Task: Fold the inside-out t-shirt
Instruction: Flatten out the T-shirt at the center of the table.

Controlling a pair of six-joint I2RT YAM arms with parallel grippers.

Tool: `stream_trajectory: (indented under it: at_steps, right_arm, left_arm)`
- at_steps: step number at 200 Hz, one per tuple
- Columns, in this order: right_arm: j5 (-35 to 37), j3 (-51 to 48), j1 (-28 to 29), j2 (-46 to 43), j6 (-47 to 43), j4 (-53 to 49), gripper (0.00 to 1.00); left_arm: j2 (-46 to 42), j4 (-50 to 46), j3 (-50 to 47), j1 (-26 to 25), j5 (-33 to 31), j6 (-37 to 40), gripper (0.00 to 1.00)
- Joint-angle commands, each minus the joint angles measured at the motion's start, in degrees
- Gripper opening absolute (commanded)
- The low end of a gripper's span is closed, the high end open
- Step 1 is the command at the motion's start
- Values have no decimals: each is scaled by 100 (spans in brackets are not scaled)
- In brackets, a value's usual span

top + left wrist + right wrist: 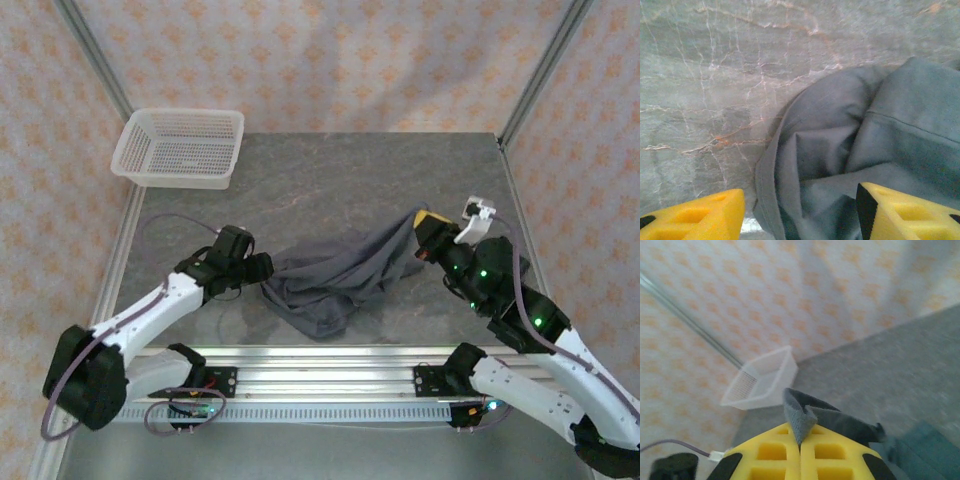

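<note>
Soft, crumpled slate-grey t-shirt (335, 285) lies bunched on the veined stone-look tabletop (330, 180); right tool (800, 437) pinches a fold, left tool (800, 215) gapes apart.

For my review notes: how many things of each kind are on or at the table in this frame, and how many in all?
Grey t-shirt: 1
White mesh basket: 1
Robot arms: 2, the left arm and the right arm
Total: 4
</note>
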Motion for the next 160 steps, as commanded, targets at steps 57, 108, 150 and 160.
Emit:
stream_trajectory:
  at_steps: [57, 108, 150, 160]
  right_arm:
    - [1123, -209, 7, -1302, 456, -821, 0]
    - [1007, 147, 7, -1120, 165, -730, 0]
    - [1493, 979, -1, -877, -414, -472, 0]
    - [1620, 1097, 0, -965, -617, -180, 0]
  left_arm:
    - [1199, 1255, -250, 28, -301, -303, 51]
    - [452, 331, 132, 67, -1067, -302, 0]
    - [-866, -842, 2285, 791, -1222, 128, 0]
    - [-952, -964, 3090, 974, -1119, 210, 0]
